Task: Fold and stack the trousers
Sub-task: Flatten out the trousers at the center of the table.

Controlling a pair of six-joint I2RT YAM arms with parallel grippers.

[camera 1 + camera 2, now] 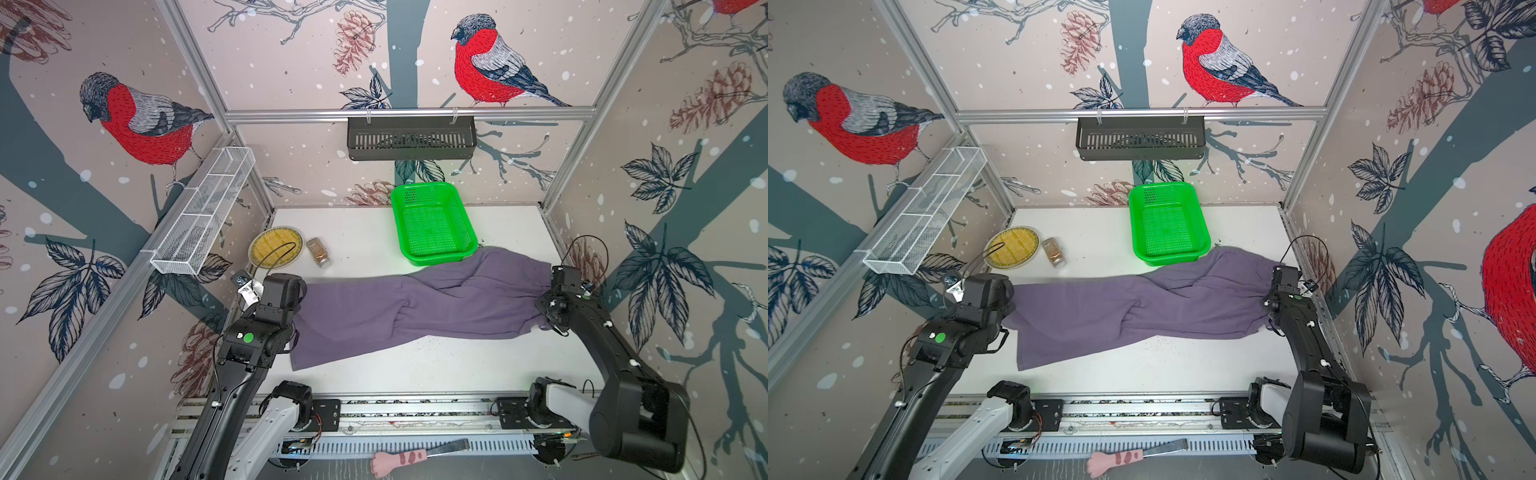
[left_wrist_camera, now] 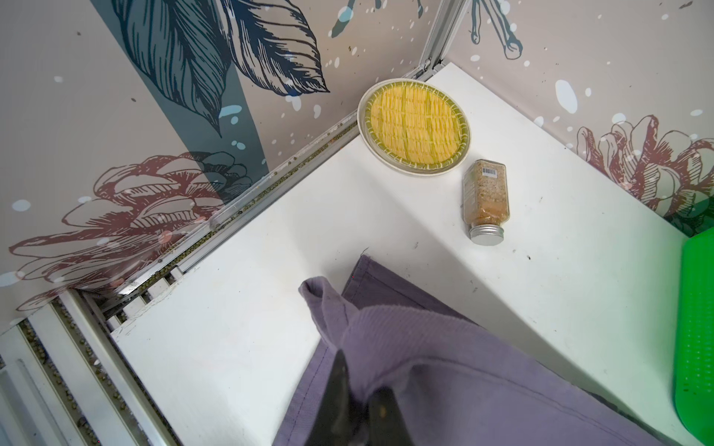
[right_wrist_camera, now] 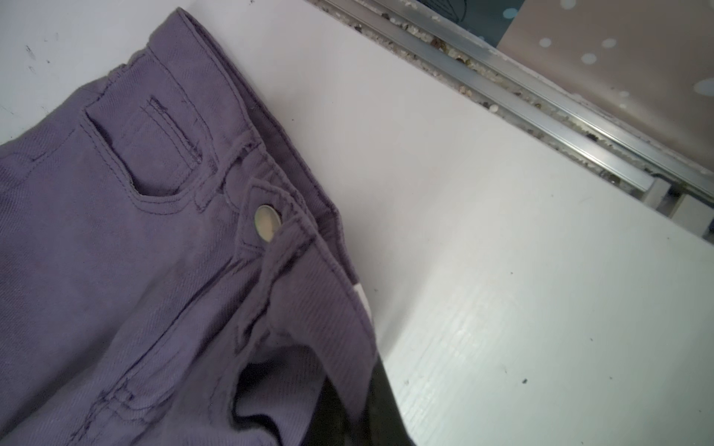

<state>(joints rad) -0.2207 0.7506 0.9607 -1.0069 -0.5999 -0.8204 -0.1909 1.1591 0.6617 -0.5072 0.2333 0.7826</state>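
The trousers [image 1: 436, 307] lie stretched across the counter [image 1: 365, 237] from 9 to 3 o'clock, their far edge touching the basket [image 1: 432, 224] at 12. The left pincer [image 2: 359, 386] is clamped on a leg hem at 9. The right pincer [image 3: 361, 409] is clamped on the waistband near the button [image 3: 266, 223] at 3. At 10, a jar [image 2: 485, 200] lies beside a plate [image 2: 413, 131]. Its label bears a barcode, but the print is too small to read.

Purple-grey trousers [image 1: 415, 311], green basket [image 1: 434, 226], yellow-striped plate [image 1: 270, 243], white table [image 1: 365, 232] & walls [image 1: 291, 62] w/ red-bird print.

Trousers [image 1: 436, 307] matt twill cloth; basket [image 1: 434, 226] glossy perforated plastic.
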